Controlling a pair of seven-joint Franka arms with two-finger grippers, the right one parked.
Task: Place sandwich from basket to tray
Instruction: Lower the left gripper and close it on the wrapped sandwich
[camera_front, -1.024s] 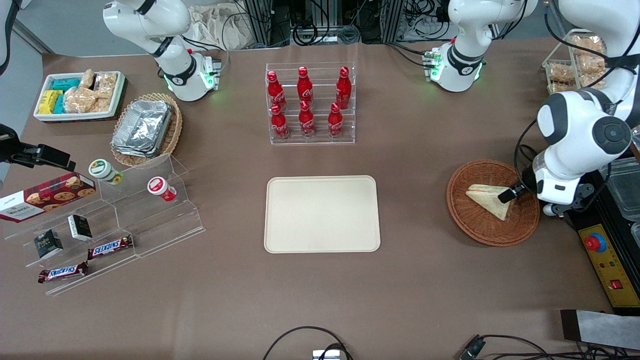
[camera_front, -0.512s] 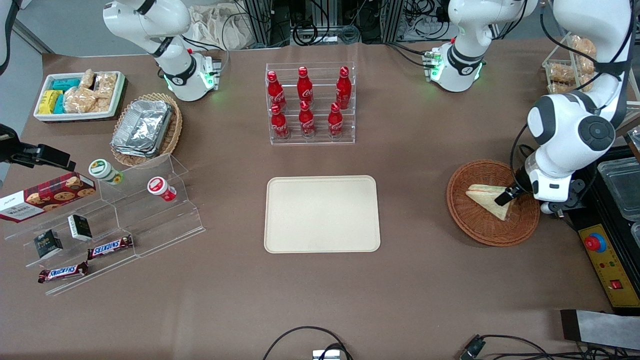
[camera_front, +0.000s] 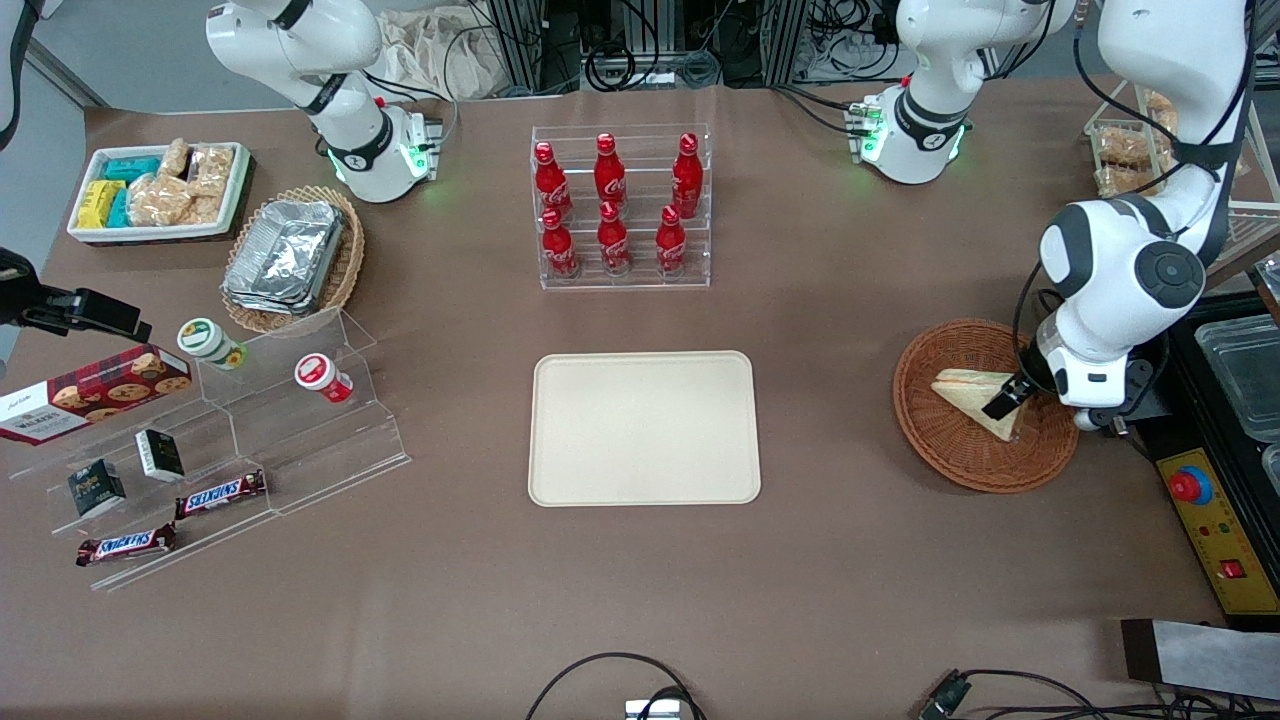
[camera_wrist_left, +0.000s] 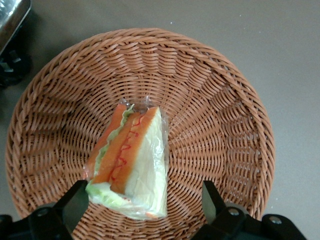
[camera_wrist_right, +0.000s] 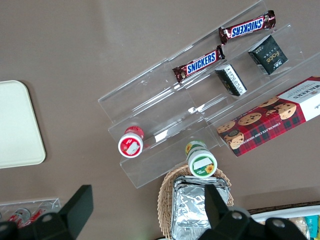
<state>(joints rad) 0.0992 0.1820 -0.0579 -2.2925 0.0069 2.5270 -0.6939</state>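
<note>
The sandwich (camera_front: 975, 396) is a wrapped white-bread wedge lying in the round reddish-brown wicker basket (camera_front: 930, 440) toward the working arm's end of the table. Its orange and green filling shows in the left wrist view on the sandwich (camera_wrist_left: 135, 160), with the basket (camera_wrist_left: 225, 125) weave all round it. My gripper (camera_front: 1005, 400) hangs low over the basket, open, its fingers (camera_wrist_left: 75, 200) standing either side of the sandwich's wide end without closing on it. The cream tray (camera_front: 643, 428) lies flat at the table's middle, bare.
A clear rack of red cola bottles (camera_front: 620, 205) stands farther from the camera than the tray. A black control box with a red button (camera_front: 1192, 486) and clear lidded containers (camera_front: 1240, 370) sit right beside the basket. An acrylic snack stand (camera_front: 215, 450) is toward the parked arm's end.
My arm has moved straight down, bringing the gripper lower over the sandwich. The sandwich and basket have not moved.
</note>
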